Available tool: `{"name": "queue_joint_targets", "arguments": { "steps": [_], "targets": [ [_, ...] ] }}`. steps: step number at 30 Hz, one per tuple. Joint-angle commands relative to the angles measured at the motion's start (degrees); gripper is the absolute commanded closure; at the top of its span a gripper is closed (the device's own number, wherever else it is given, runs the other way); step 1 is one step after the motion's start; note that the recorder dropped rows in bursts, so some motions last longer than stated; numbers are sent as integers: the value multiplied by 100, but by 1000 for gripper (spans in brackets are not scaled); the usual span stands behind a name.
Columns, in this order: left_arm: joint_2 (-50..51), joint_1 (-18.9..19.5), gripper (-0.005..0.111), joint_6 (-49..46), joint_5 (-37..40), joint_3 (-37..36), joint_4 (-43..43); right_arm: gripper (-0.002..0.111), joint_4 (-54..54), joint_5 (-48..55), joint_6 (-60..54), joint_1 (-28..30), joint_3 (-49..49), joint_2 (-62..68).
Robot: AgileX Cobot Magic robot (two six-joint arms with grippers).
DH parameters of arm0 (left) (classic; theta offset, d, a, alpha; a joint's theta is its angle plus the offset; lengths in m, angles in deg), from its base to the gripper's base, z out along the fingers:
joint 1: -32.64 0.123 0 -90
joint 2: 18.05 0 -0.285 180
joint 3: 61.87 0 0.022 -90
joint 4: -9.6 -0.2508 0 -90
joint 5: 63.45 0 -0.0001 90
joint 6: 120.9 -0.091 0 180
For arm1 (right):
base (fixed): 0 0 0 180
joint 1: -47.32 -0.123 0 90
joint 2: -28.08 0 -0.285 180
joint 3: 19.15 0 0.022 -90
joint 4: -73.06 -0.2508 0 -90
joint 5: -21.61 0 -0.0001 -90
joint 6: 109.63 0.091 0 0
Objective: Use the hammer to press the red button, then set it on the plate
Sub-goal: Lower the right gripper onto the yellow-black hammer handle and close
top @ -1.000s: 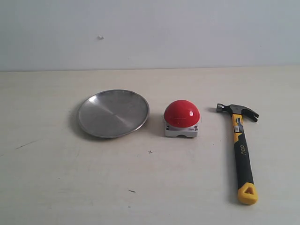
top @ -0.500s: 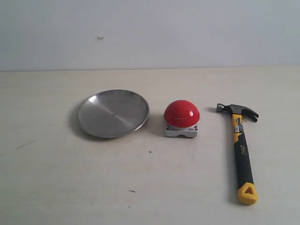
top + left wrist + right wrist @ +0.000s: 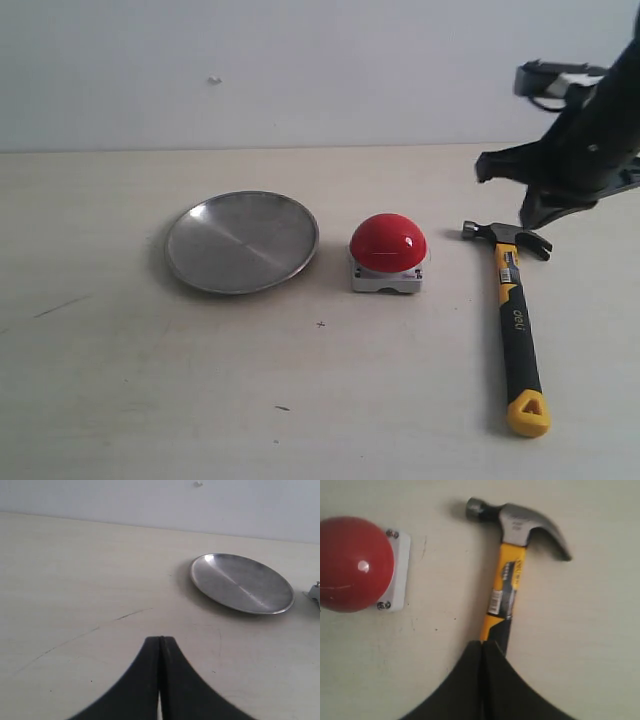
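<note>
The hammer (image 3: 514, 318) lies beside the red button (image 3: 388, 243), right gripper (image 3: 482, 644) pressed together above it.

Hammer (image 3: 518, 325) lies flat, right of red button (image 3: 387, 243), dark head at far end. Shiny plate (image 3: 240, 242) sits near button's left.

hammer (image 3: 506, 587) handle: lower length hidden behind right gripper (image 3: 482, 644)
red button (image 3: 314, 594): only a base corner shows, beside plate (image 3: 241, 582)

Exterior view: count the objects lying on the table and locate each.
3: plate at left, red button in the middle, hammer at right; nothing appears hidden.
</note>
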Motion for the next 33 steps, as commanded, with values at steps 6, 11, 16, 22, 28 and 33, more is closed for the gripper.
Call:
{"name": "queue_joint_targets", "arguments": {
  "steps": [6,11,16,22,28,33],
  "targets": [
    [-29,13,107,19,-20,1,-29,85,1010,94,1108,-281,617,1446],
    [-29,13,107,19,-20,1,-29,47,1012,-363,1237,-281,617,1560],
    [-29,13,107,19,-20,1,-29,47,1010,-140,1410,-281,1065,1757],
    [-29,13,107,19,-20,1,-29,47,1010,159,1410,-281,1342,2093],
    [-29,13,107,19,-20,1,-29,47,1010,33,1410,-262,1350,2262],
    [-29,13,107,19,-20,1,-29,48,1010,-8,1410,-246,1355,2421]
  ]
}}
